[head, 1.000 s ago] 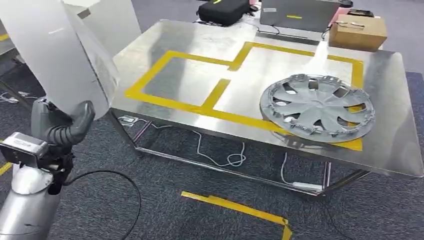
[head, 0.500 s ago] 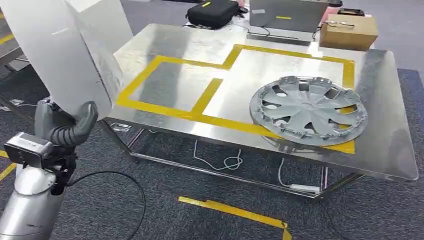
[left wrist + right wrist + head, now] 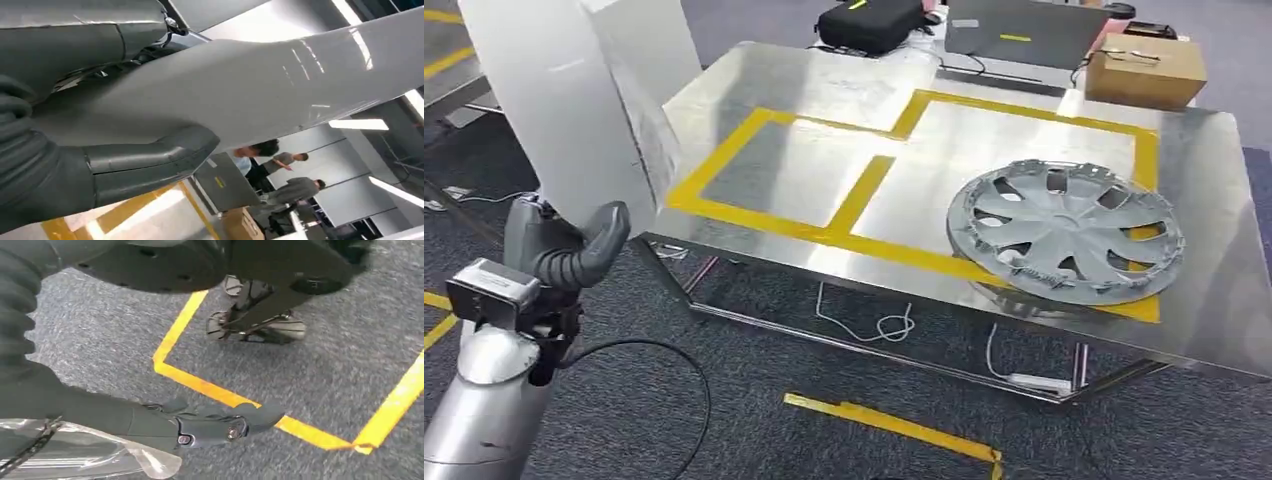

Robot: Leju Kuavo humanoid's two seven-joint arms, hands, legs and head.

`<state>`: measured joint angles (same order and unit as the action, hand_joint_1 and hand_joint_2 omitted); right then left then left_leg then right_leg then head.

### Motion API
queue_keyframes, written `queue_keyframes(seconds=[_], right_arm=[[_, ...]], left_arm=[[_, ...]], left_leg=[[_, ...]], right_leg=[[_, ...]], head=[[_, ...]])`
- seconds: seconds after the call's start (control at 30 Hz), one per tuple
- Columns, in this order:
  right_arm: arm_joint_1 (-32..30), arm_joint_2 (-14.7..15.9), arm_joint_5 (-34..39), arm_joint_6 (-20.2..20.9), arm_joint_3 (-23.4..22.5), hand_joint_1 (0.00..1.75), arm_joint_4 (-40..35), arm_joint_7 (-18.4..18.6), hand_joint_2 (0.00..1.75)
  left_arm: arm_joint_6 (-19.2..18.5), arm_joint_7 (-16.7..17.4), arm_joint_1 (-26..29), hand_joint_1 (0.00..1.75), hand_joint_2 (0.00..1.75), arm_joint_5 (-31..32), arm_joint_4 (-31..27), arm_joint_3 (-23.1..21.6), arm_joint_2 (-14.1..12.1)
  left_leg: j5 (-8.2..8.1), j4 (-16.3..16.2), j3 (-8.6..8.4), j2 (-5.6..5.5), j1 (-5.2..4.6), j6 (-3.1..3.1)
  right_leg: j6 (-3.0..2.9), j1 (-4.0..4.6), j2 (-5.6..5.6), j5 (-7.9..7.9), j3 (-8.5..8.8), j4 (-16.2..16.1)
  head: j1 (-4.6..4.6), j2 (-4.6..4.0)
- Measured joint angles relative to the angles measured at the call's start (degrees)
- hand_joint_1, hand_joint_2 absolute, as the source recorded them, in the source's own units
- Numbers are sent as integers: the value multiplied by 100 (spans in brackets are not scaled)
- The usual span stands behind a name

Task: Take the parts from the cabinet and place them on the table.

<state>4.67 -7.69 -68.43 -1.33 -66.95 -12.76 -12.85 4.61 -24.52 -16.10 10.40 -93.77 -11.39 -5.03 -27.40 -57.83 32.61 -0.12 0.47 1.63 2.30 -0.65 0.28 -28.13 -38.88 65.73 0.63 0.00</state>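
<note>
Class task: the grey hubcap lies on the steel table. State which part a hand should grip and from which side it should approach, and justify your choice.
Probably the hubcap's near rim, where it reaches over the yellow tape toward the table edge facing the robot. It lies flat and wide, so a hand coming from that front side could pinch the thin rim or hook fingers through a spoke opening.

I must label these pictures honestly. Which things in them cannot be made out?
- White panel: top cut off by the head view's edge; full shape unknown.
- Left hand: fingers behind the panel.
- Right hand: whether it holds the clear plastic beside it.
- Wheel cover: marking too small.
</note>
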Motion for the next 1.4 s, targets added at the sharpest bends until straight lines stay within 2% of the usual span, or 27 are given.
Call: queue_keyframes(seconds=[0.03, 0.1, 0.17, 0.23, 0.3, 0.37, 0.4, 0.43, 0.47, 0.53, 0.6, 0.7, 0.73, 0.77, 0.8, 0.87, 0.9, 0.93, 0.97, 1.03, 1.07, 1.1, 1.2, 1.27, 1.3, 1.37, 1.4], right_arm=[[2, 0, 0, -2, 0, 0, 0, 0, 175], [23, 0, 0, -7, 0, 0, 0, 0, 175], [10, 0, 4, -7, 0, 0, 0, 4, 175], [0, 0, 7, -7, 0, 0, 0, 7, 175], [16, 0, 9, -7, 0, 0, 0, 7, 175], [17, 0, 13, -7, 0, 0, 0, 7, 175], [9, 0, 13, -7, 0, 0, 0, 7, 175], [1, 0, 13, -7, 0, 0, 0, 9, 175], [-1, 0, 13, -7, 0, 0, 0, 9, 175], [4, 0, 11, -7, 0, 0, 0, 7, 175], [14, -11, 11, -4, 0, 0, 2, 7, 175], [13, -11, 13, -2, 0, 0, 2, 0, 175], [15, -9, 11, -2, 0, 0, 0, 0, 175], [17, -9, 7, -2, 0, 0, 0, -7, 175], [26, -9, 7, -2, 0, 0, 0, -7, 175], [28, -9, -11, 4, 2, 0, 0, -7, 175], [19, -9, -22, 11, 2, 0, 2, -7, 175], [10, -9, -26, 17, 2, 0, 2, -7, 175], [8, -7, -28, 18, 2, 0, 2, -7, 175], [17, -2, -39, 17, 2, 0, 2, -7, 175], [20, 0, -53, 18, 2, 0, 2, -7, 175], [32, 0, -61, 22, 2, 0, 2, -2, 175], [29, 0, -70, 33, 2, 0, 2, 0, 175], [26, 0, -85, 46, 2, 0, 2, 0, 175], [33, 0, -87, 50, 2, 0, 2, 0, 175], [44, 0, -94, 63, 2, 0, 2, 0, 175], [43, 0, -105, 68, 2, 0, 2, 0, 175]], left_arm=[[0, 2, -10, 175, 175, 0, 9, -7, 4], [-18, 15, -41, 175, 175, 4, 24, -22, 4], [-28, 26, -54, 175, 175, 31, 37, -55, 4], [-28, 31, -69, 175, 175, 33, 46, -68, 4], [-33, 31, -111, 175, 175, 35, 57, -87, 13], [-35, 39, -98, 175, 175, 35, 94, -96, 11], [-54, 44, -96, 175, 175, 39, 124, -107, 11], [-74, 53, -96, 175, 175, 48, 144, -114, 11], [-92, 55, -99, 175, 175, 54, 162, -124, 11], [-94, 57, -107, 175, 175, 61, 175, -142, 11], [-98, 61, -136, 175, 175, 66, 195, -164, 15], [-107, 101, -161, 175, 175, 112, 232, -203, 17], [-125, 114, -181, 175, 175, 155, 243, -212, 15], [-133, 133, -228, 175, 175, 175, 269, -234, 17], [-161, 151, -302, 175, 175, 192, 301, -282, 20], [-218, 207, -398, 175, 175, 245, 391, -365, 24], [-234, 236, -429, 175, 175, 280, 442, -398, 31], [-256, 276, -464, 175, 175, 295, 496, -439, 35], [-280, 306, -519, 175, 175, 321, 551, -479, 35], [-324, 359, -675, 175, 175, 370, 652, -561, 57], [-334, 395, -760, 175, 175, 407, 716, -605, 70], [-345, 431, -876, 175, 175, 444, 791, -656, 79], [-371, 531, -1097, 175, 175, 544, 1029, -800, 114], [-378, 575, -1240, 175, 175, 618, 1147, -885, 138], [-378, 599, -1336, 175, 175, 658, 1220, -927, 144], [-393, 691, -1449, 175, 175, 732, 1403, -1003, 159], [-404, 728, -1479, 175, 175, 791, 1487, -1047, 175]], left_leg=[[-39, -5, -39, 0, 0, -27], [-77, -50, -8, -4, -39, -84], [-79, -17, -20, -1, -33, -123], [-168, -68, -38, 0, -22, -199], [-448, -665, 229, 0, -12, -250], [-790, -1596, 727, 0, -5, -279], [-802, -1856, 903, 0, -5, -282], [-665, -1801, 919, 0, -5, -274], [-399, -1504, 820, 0, -5, -253], [209, -538, 431, 0, -13, -186], [214, -153, 277, -1, -66, -124], [132, -91, 279, -9, -77, -65], [153, -10, 206, -5, -15, -33], [148, 16, 169, 0, -15, -15], [137, 15, 158, -1, -11, 17], [114, 12, 141, -2, -14, 46], [93, 9, 126, -2, -16, 52], [71, 8, 100, -2, -16, 52], [45, 6, 65, -6, -15, 48], [-30, -11, -25, -10, -10, 15], [-65, -17, -48, -9, -10, -11], [-93, -52, -26, -24, -56, -49], [-104, -22, -36, -14, -48, -111], [-215, -148, -22, -11, -39, -187], [-364, -439, 113, -7, -33, -211], [-726, -1364, 596, -7, -14, -249], [-819, -1750, 823, -7, -10, -258]], right_leg=[[-18, 0, -10, 271, 224, -531], [-69, 16, -10, 129, 401, -777], [-118, 34, 7, 109, 384, -750], [-184, -14, 6, 105, 460, -802], [-246, -15, 5, 65, 511, -802], [-279, -9, 6, 27, 547, -801], [-279, -6, 9, 6, 573, -799], [-276, -4, 14, -18, 607, -799], [-273, -1, 23, -45, 648, -798], [-245, 2, 37, -106, 751, -799], [-184, 27, 43, -145, 731, -782], [-92, 12, 22, -143, 720, -842], [-52, 20, 24, -186, 712, -836], [-35, 16, 11, -252, 661, -717], [-28, 9, 14, -402, 486, -385], [3, 0, 15, -751, -81, 604], [17, 0, 14, -791, -313, 933], [25, -1, 14, -688, -401, 968], [32, -2, 12, -459, -360, 761], [14, -3, -2, 207, 44, -273], [-8, 0, -18, 302, 196, -650], [-22, 17, -18, 208, 348, -755], [-119, 30, 1, 166, 313, -748], [-186, -22, 0, 158, 399, -793], [-223, -22, -7, 134, 426, -793], [-254, -20, -11, 98, 468, -792], [-257, -20, -9, 78, 485, -790]], head=[[-2, 0], [11, 0], [4, 0], [6, 0], [41, 0], [39, 0], [46, 0], [39, 0], [44, 0], [41, 0], [37, 0], [37, 0], [26, 0], [17, 0], [-2, 0], [9, 0], [7, 0], [7, 0], [9, 0], [4, 0], [2, 0], [4, 0], [9, 0], [17, 0], [61, 0], [50, 0], [55, 0]])
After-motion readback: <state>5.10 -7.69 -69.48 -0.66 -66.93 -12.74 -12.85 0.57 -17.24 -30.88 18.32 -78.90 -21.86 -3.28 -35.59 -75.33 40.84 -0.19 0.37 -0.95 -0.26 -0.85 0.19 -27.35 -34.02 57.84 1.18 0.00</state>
